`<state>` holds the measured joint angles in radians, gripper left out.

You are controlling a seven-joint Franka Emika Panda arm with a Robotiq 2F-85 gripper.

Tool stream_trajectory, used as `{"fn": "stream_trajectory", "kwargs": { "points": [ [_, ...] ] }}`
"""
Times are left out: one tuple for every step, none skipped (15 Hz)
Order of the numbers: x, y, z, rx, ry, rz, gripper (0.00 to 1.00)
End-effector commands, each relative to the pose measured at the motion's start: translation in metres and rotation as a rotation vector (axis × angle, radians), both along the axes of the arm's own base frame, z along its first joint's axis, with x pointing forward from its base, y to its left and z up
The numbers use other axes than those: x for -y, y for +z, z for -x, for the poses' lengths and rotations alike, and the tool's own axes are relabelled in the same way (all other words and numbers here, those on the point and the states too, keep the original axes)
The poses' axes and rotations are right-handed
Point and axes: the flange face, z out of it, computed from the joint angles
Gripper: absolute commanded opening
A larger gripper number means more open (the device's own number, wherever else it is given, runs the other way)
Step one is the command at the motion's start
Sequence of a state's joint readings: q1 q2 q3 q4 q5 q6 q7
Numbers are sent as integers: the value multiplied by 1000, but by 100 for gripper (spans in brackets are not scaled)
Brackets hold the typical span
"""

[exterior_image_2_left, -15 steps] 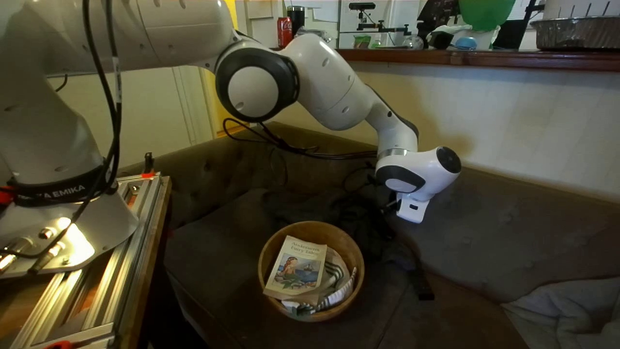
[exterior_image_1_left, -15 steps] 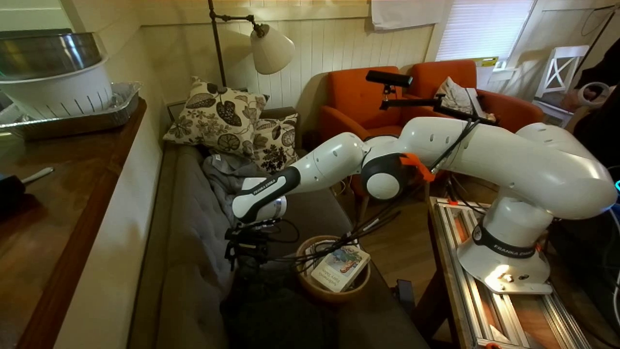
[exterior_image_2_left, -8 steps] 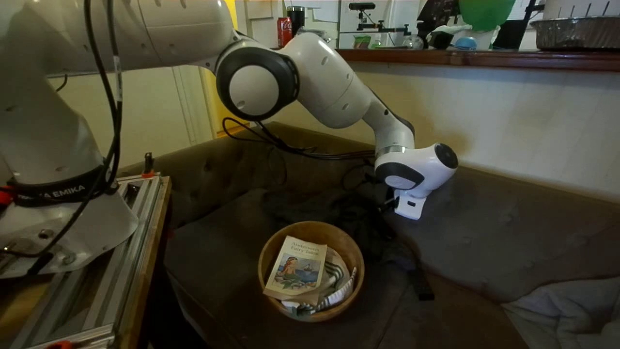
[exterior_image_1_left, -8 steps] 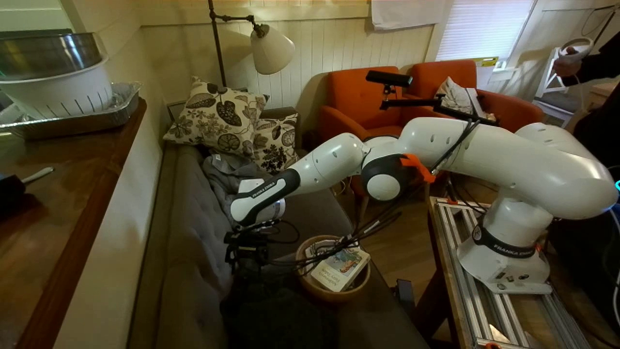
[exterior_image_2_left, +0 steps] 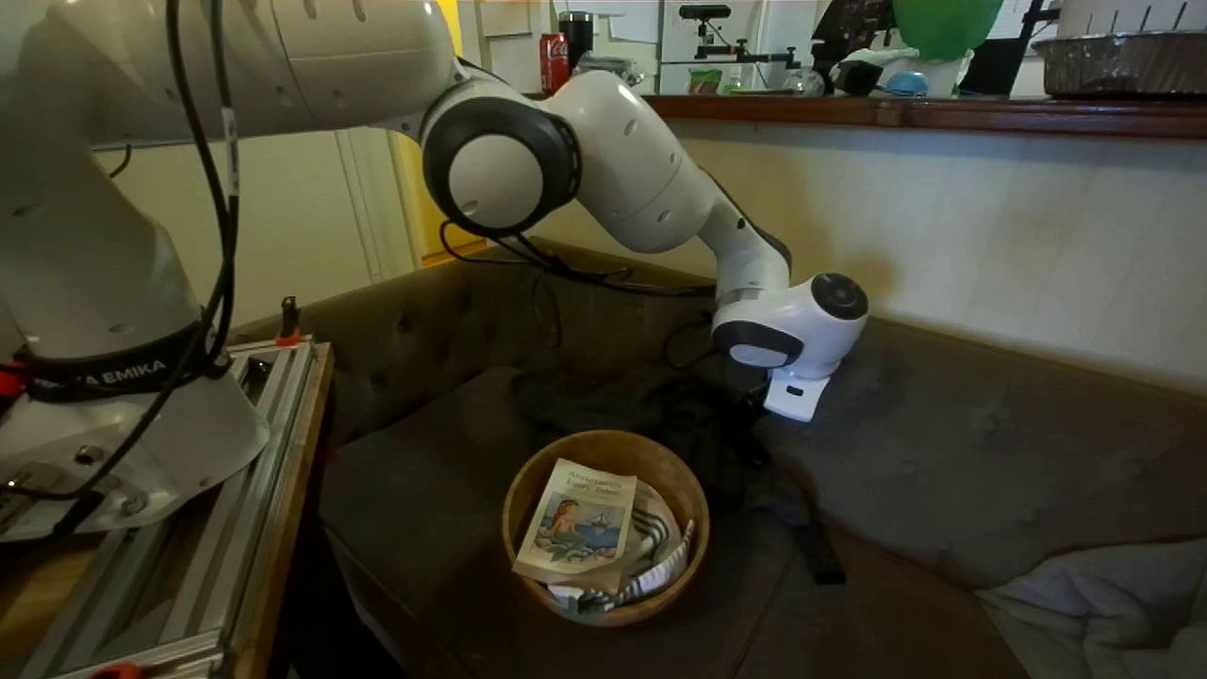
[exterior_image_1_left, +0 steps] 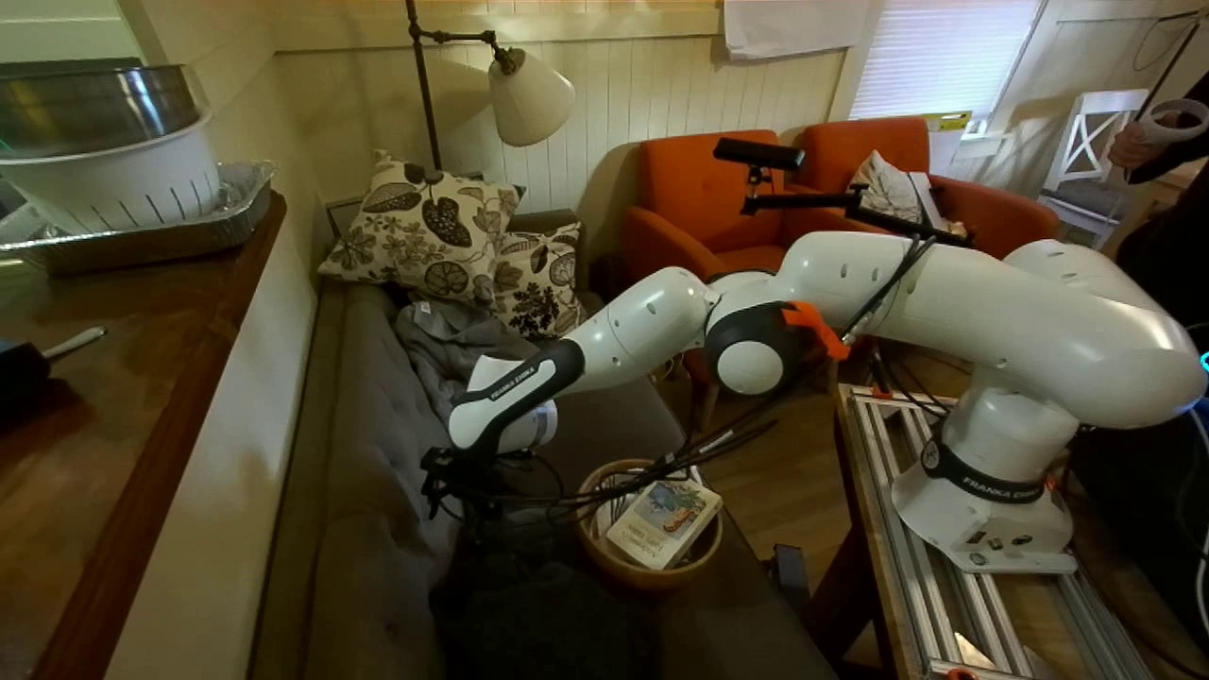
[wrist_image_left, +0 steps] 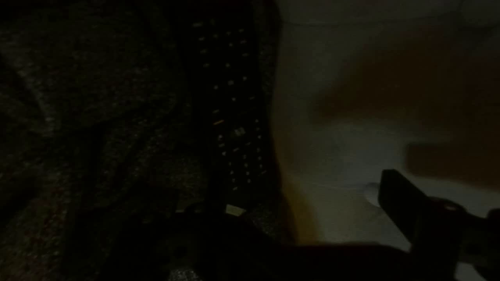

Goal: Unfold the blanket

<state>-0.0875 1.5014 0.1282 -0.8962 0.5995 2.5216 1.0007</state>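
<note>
A dark, rumpled blanket [exterior_image_1_left: 529,604] lies on the sofa seat behind the bowl. It also shows in another exterior view [exterior_image_2_left: 651,405] and as dark textured cloth [wrist_image_left: 117,86] filling the left of the very dim wrist view. My gripper [exterior_image_1_left: 453,486] hovers low near the backrest, at the blanket's edge. In the wrist view the gripper [wrist_image_left: 304,181] comes in from the bottom. Its right finger [wrist_image_left: 402,199] stands well apart from the dark left side, with no cloth seen between them. The hand mostly hides the gripper in an exterior view [exterior_image_2_left: 752,410].
A wooden bowl [exterior_image_2_left: 514,509] with a book [exterior_image_2_left: 577,523] and striped cloth stands on the seat. A black remote [wrist_image_left: 234,117] lies beside the backrest [wrist_image_left: 332,156]. Grey cloth [exterior_image_2_left: 1103,604] and patterned pillows [exterior_image_1_left: 425,222] are further along the sofa. Cables hang from the arm.
The hand has tilted and shifted slightly, moving left and a little up in an exterior view. The blanket and bowl look unchanged.
</note>
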Motion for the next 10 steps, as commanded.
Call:
{"fn": "stream_trajectory", "kwargs": {
  "points": [
    [-25,-9,7,56,-136,31,100],
    [-30,-12,9,53,-154,41,100],
    [-33,-16,13,29,-166,54,100],
    [-36,-21,16,-2,-173,52,100],
    [-36,-28,21,-60,-182,51,100],
    [-36,-32,25,-87,-196,49,100],
    [-36,-35,27,-103,-207,48,100],
    [-34,-38,29,-131,-224,53,100],
    [-34,-39,31,-154,-226,51,100],
    [-35,-39,30,-158,-222,46,100]
  ]
}}
